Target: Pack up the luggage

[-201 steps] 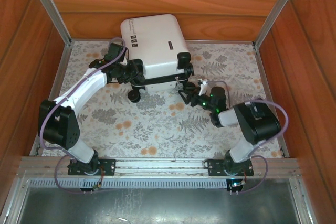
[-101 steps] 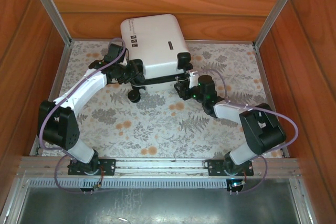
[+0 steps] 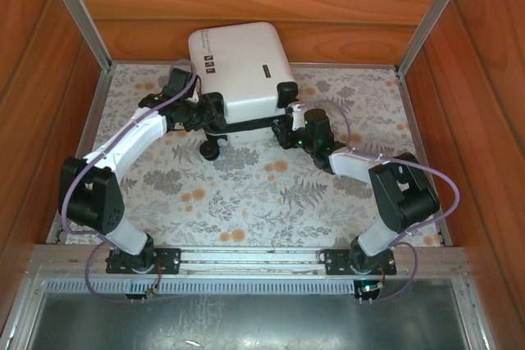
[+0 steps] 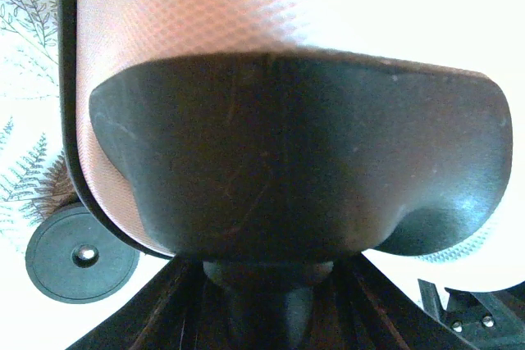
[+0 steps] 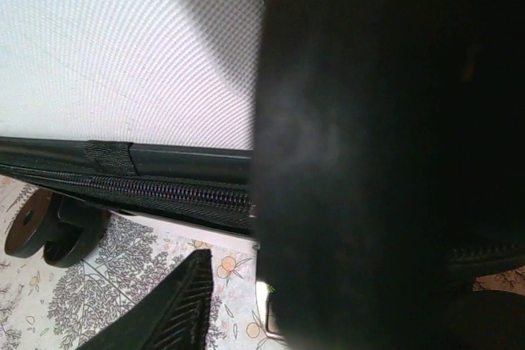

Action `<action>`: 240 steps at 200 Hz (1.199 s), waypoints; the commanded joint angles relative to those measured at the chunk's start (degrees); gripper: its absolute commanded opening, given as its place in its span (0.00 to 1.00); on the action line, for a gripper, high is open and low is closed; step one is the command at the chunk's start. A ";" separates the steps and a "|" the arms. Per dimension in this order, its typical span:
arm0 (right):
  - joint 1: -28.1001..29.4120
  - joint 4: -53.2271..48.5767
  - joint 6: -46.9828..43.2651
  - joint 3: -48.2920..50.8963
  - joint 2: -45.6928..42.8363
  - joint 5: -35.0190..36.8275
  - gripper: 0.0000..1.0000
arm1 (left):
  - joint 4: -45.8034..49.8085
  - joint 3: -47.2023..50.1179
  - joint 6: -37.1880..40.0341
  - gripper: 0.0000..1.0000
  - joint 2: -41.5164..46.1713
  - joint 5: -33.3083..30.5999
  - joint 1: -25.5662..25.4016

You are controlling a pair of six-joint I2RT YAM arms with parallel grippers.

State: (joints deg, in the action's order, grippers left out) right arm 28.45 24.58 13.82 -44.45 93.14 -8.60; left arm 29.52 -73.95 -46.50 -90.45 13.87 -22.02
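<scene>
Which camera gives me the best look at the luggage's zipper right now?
Right wrist: the zipper runs across the view in close-up, its teeth distinct. Top external shows it as a thin dark line across the near side of the luggage. Left wrist gives a black edge strip above a wheel, with teeth not discernible.

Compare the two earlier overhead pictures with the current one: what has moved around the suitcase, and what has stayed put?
The right gripper moved away from its base and slightly left, up to the near right corner of the luggage; whether it has taken hold cannot be told. The left gripper stayed at the near left corner, and the luggage has not shifted.
</scene>
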 commanded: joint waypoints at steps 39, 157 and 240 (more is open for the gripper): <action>-0.06 -2.92 -0.06 -3.09 3.79 1.34 0.31 | -7.55 -2.16 0.45 0.00 2.42 1.53 -0.09; 0.38 -5.09 -4.87 -1.21 -0.28 4.59 0.00 | -7.55 -2.10 0.46 0.00 5.31 0.70 -0.21; 0.38 5.68 -8.73 6.46 -2.97 11.67 0.00 | -9.83 0.56 -2.97 0.00 13.61 -9.36 2.18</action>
State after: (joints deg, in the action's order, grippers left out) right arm 29.71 26.11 6.24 -40.49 91.39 -3.75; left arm 27.94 -70.35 -47.83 -85.34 9.17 -22.13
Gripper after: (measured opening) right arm 0.050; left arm 0.424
